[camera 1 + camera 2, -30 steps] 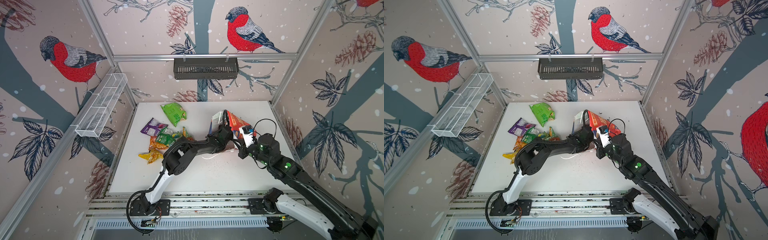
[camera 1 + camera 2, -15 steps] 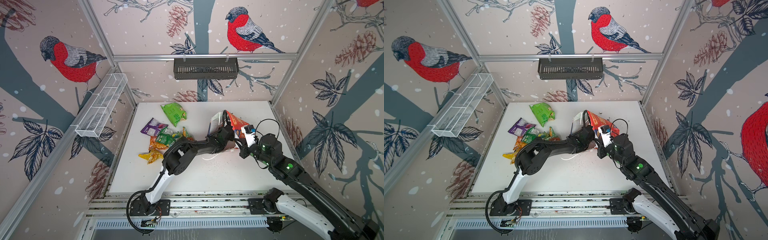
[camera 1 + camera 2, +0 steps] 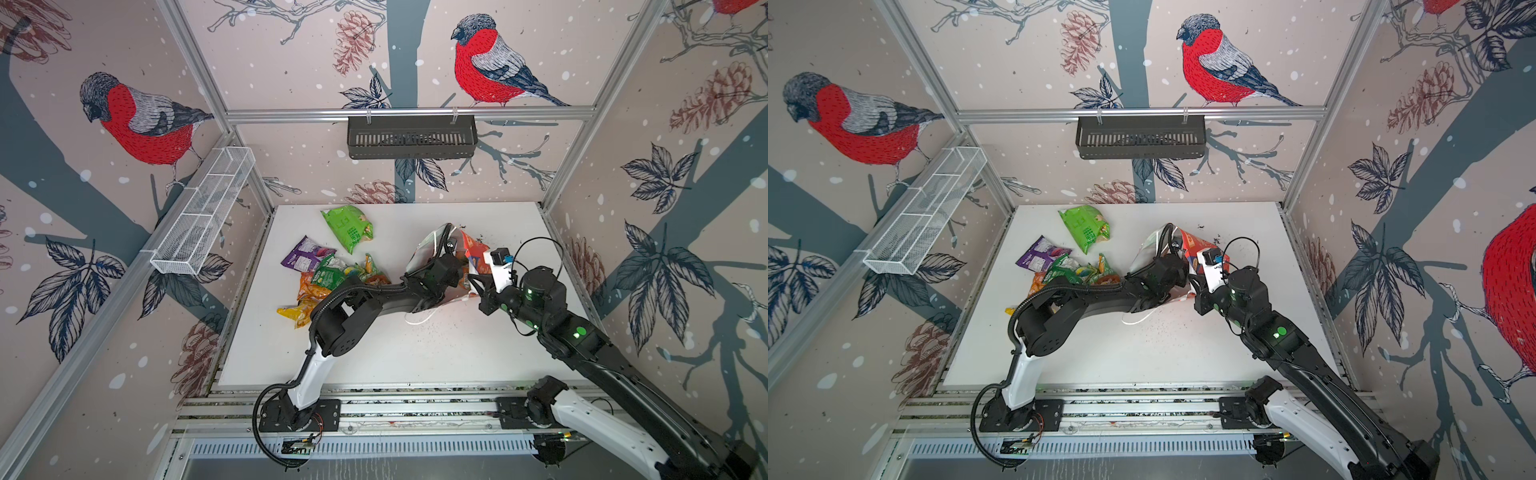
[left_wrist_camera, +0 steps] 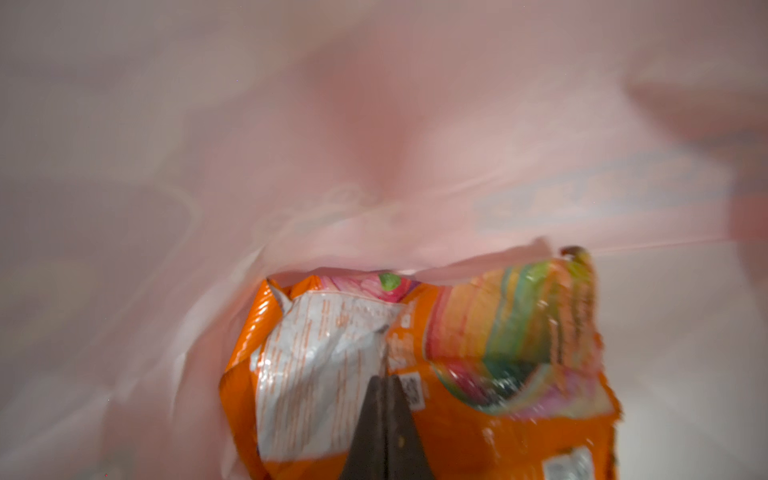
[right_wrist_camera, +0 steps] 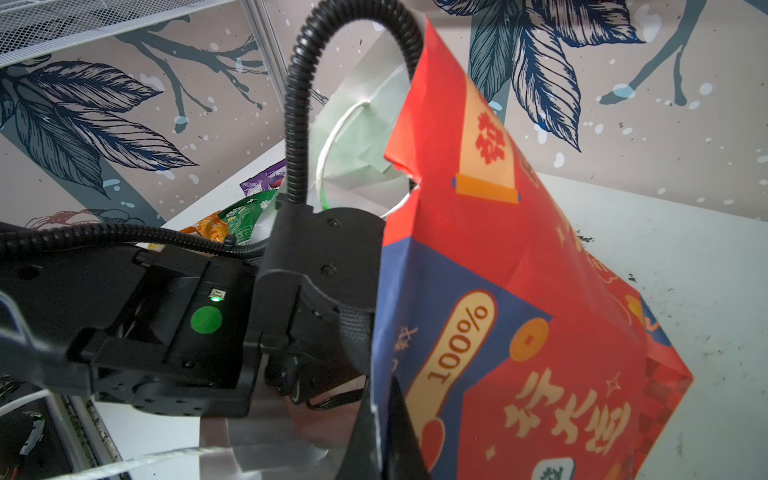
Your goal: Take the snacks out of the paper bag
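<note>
The red paper bag [image 3: 471,249] lies tipped on the white table [image 3: 415,357], mouth toward the left; it shows in both top views [image 3: 1192,245]. My left arm reaches into the mouth, so its gripper is hidden from above. In the left wrist view the bag's pale inside [image 4: 374,145] surrounds my left gripper [image 4: 384,379], shut on a fold of an orange snack packet [image 4: 478,436] with rainbow stripes on it. My right gripper [image 5: 380,401] is shut on the bag's blue rim [image 5: 415,291]. Several snacks [image 3: 332,282] lie loose on the table's left.
A green packet [image 3: 349,226] lies apart from the pile; a purple one touches the pile. A white wire basket [image 3: 203,216] hangs on the left wall and a black one [image 3: 411,137] on the back wall. A white cord handle [image 3: 419,320] and dark crumbs [image 3: 432,332] lie before the bag.
The left gripper has closed inside the bag. Both arms and the bag stand almost where they were; the right wrist has shifted slightly to the right.
</note>
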Tool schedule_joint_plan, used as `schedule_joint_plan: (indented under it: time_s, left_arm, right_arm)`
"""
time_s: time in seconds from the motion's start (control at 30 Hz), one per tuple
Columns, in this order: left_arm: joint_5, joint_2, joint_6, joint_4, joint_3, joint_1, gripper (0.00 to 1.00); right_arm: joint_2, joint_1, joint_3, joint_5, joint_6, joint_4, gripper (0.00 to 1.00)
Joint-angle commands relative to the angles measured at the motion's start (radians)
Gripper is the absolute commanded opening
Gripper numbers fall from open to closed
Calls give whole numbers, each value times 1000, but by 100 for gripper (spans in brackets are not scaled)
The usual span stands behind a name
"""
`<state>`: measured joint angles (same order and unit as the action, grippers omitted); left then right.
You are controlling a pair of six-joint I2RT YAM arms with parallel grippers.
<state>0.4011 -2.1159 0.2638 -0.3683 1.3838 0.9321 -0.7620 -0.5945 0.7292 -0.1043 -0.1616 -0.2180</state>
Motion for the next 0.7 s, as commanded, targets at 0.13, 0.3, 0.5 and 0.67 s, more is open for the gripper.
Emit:
schedule_joint_plan:
  time_s: [0.13, 0.3, 0.5, 0.67]
  left_arm:
    - [-34, 80, 4, -57, -58, -3, 0]
    - [-57, 133, 6, -57, -92, -3, 0]
    - [-67, 208, 1, -63, -145, -2, 0]
    - [-64, 257, -12, -52, -171, -3, 0]
  right_arm:
    - [-5, -1, 6, 35, -10, 34, 0]
    - [-5, -1, 7, 55, -7, 31, 0]
    - [-3, -1, 4, 76, -12, 28, 0]
    - [0, -1, 3, 98, -12, 26, 0]
